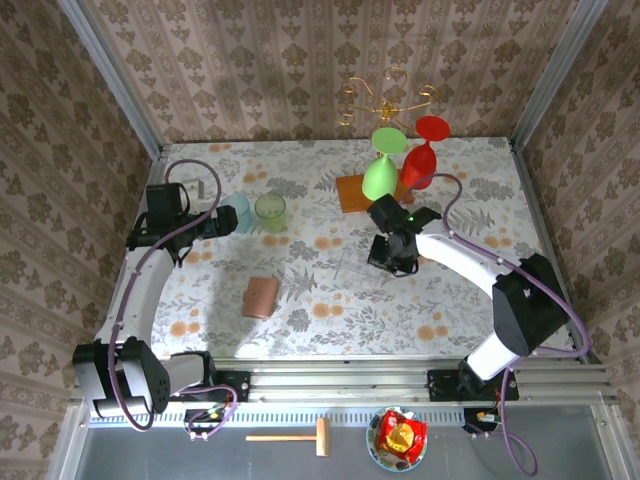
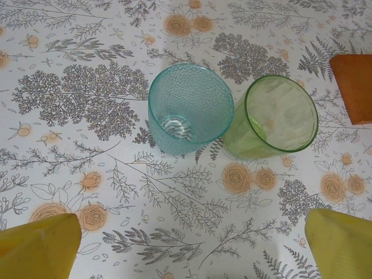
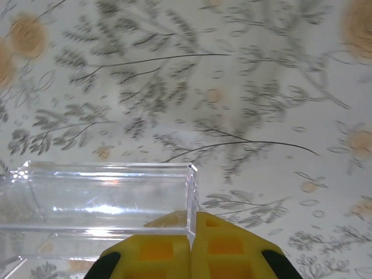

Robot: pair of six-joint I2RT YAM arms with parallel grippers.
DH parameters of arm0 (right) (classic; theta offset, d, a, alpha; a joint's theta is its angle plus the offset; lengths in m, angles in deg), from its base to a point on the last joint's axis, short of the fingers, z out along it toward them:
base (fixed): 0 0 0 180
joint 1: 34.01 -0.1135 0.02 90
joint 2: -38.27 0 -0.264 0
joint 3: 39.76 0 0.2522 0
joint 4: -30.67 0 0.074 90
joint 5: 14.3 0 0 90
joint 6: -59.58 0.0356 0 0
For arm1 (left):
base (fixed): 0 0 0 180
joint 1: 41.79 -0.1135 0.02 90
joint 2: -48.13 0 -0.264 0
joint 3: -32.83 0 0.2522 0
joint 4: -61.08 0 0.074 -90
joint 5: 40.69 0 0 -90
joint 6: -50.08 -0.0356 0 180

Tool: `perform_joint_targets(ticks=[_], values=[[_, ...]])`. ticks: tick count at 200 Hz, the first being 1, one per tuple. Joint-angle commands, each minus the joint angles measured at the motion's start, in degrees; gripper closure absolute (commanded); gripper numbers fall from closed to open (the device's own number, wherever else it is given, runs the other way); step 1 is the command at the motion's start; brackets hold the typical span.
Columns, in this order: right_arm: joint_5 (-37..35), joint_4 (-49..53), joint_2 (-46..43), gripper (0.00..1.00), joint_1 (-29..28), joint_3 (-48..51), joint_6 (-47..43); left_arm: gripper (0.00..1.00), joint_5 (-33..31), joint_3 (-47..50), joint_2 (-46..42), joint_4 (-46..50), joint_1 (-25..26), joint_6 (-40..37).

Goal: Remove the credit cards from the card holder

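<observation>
Right gripper [image 3: 192, 232] is clamped on the clear plastic box [image 3: 104, 197] wall, left gripper [image 2: 189, 250] gapes wide, brown leather card holder [image 1: 261, 296] at its 5 o'clock.

a robot test cell dressed up to look like a home, not a lived-in room. patterned wallpaper [image 1: 300, 70] hangs on flat panels framed by bare metal corner posts [image 1: 108, 70]. a flowered cloth covers the table [image 1: 330, 320], and the left arm [image 1: 140, 290] and right arm [image 1: 465, 262] are bolted to an aluminium rail [image 1: 340, 378] at its near edge. a gilt ornament [image 1: 385, 98] and coloured goblets [image 1: 382, 172] add the domestic touch.
</observation>
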Motion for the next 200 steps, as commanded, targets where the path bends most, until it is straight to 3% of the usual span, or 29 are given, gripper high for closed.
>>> perform_joint_targets(ticks=[1, 61, 200], values=[[1.99, -0.63, 3.36, 1.0, -0.72, -4.64, -6.19, 0.0, 0.24, 0.11, 0.37, -0.04, -0.48, -1.21], [1.66, 5.37, 13.2, 1.0, -4.35, -16.68, -11.99, 0.0, 0.33, 0.11, 0.9, 0.09, -0.69, -1.09], [-3.79, 19.22, 32.38, 1.0, -5.08, -46.12, -14.99, 0.0, 0.85, -0.08, 1.87, -0.21, -0.63, -0.24]])
